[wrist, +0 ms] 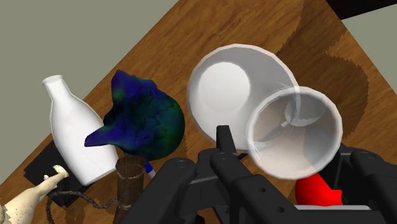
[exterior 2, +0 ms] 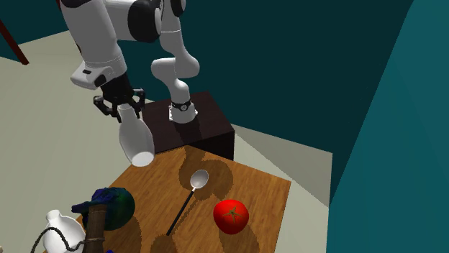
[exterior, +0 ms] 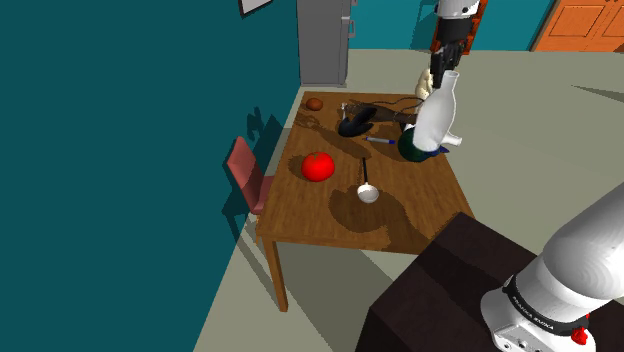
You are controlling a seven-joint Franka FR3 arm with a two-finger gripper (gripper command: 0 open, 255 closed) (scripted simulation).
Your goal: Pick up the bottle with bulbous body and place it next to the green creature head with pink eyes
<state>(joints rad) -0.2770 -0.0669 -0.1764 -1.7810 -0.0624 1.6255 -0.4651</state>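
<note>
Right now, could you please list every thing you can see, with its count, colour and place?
table: 1, brown wood, beside the stand
held bottle: 1, white, tilted in the air above the table
second bottle: 1, white, on the table beside the creature head
creature head: 1, dark green and blue, on the table near the held bottle
tomato: 1, red, on the table near the chair
spoon: 1, grey bowl, dark handle, on the table beside the tomato
black object: 1, far end of the table, kind unclear
chair: 1, red, between table and teal wall
stand: 1, dark box, at the table's end
arm: 1, white
gripper: 1, black, shut on the held bottle's neck
</note>
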